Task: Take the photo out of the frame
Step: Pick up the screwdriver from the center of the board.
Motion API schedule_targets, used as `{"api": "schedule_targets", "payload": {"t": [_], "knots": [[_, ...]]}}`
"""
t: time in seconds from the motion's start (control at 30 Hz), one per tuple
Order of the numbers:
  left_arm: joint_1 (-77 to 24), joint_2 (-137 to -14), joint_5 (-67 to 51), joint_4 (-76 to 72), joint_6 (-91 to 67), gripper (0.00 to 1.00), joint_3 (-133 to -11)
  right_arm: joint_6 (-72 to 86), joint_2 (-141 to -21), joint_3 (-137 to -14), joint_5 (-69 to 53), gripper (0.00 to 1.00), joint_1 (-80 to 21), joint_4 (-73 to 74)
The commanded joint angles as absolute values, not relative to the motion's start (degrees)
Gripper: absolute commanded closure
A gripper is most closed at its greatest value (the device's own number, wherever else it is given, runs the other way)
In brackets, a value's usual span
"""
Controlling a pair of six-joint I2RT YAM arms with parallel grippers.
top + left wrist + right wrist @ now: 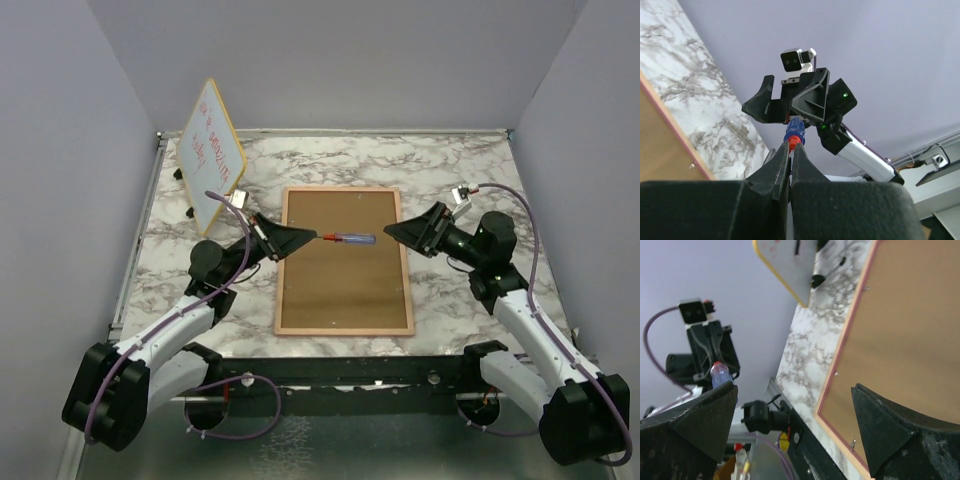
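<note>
Because the left fingers (295, 240) are shut on only the thin metal shaft of a small red-and-blue tool (348, 239), probably a screwdriver, the hold looks marginal. The tool juts out level above the frame (345, 300), blue end toward the right arm. Risk: it pivots or slips free, drops on the brown backing and rolls away.

Far left: yellow-edged whiteboard (212, 150) stands tilted on the table (470, 170), well apart from the work. A wide swing of the left arm could tip it.

Centre: frame lies flat, face down, pink border around the fibreboard back. Small metal clips (836, 373) sit along the inner edge; cannot tell whether any are turned. The photo is not visible, so it is judged to be under the backing, inside the frame. Nothing rests on the backing.

Right: right fingers (412, 230) spread wide, empty, just beside the blue end. Risk: closing off-centre knocks the tool loose before it is secured.
</note>
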State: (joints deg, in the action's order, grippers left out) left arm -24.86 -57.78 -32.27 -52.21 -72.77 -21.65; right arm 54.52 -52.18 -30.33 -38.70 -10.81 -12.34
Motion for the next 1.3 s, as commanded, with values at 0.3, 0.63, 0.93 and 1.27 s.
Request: {"api": "schedule_targets", "payload": {"t": [0.3,0.63,0.93,1.27], "knots": [[-25.57,-60.54,-33.19,-66.71,-77.46,1.0,-21.8,61.61,-50.64,-31.05,-55.0,0.0,-10.81,-31.83],[-26.4,-63.19,-33.04,-69.6,-78.24,1.0,-22.2,56.09,-53.42,-38.32,-54.44,0.0,-14.75,-22.09],[-26.81,-64.05,-32.21,-71.89,-79.19,1.0,-21.99,54.29,-62.74,-42.22,-47.65,0.13,-27.58,-24.2],[-26.85,-63.87,-31.73,-72.2,-79.37,1.0,-21.14,61.32,-67.0,-40.51,-48.86,0.38,-27.87,-34.01]]}}
